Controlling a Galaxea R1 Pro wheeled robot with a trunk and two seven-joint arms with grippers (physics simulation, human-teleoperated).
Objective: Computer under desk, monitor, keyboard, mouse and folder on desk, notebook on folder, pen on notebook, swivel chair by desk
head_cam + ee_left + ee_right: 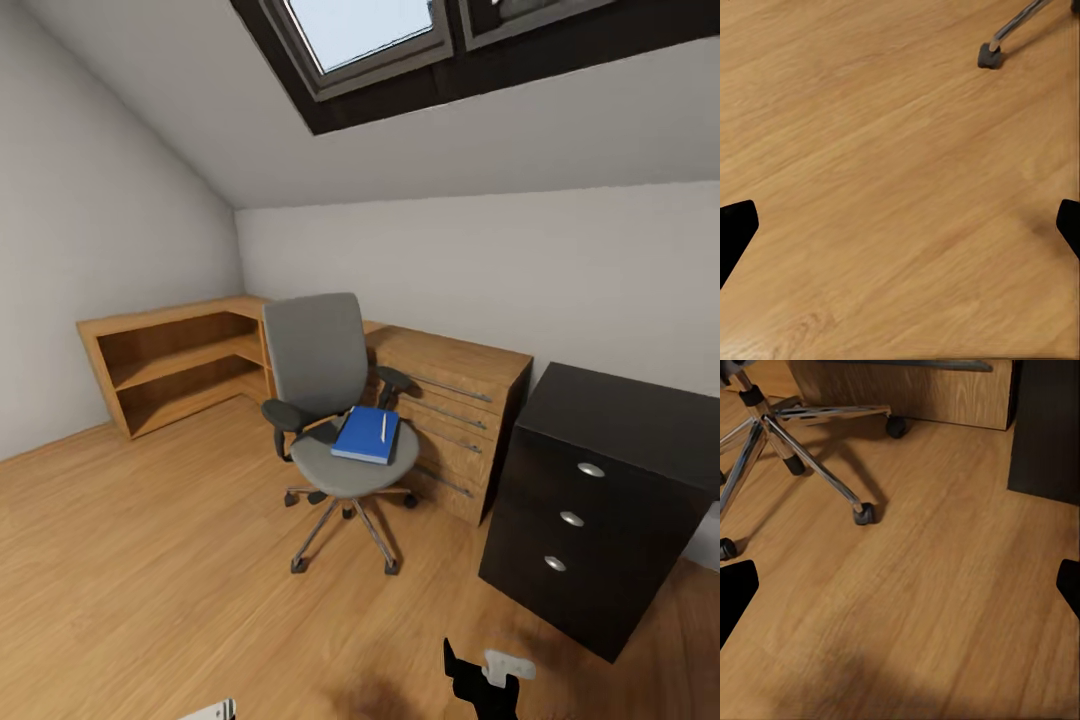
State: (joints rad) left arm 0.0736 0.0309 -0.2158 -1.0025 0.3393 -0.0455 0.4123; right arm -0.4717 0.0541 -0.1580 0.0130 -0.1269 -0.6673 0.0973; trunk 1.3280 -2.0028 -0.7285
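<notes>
Soft, even daylight fills the room, apparently from the skylight (pixel 365 30) overhead, leaving the white walls bright and free of glare. Shadows are faint and diffuse: a dim patch lies under the chair (pixel 335 420), and a blurred dark smudge spreads on the wood floor (pixel 907 607) in the right wrist view. The head view bends straight lines toward its edges, and all pictures look slightly soft.

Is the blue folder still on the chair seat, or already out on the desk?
On the seat. The blue folder lies flat on the swivel chair, with a pen on top.
</notes>
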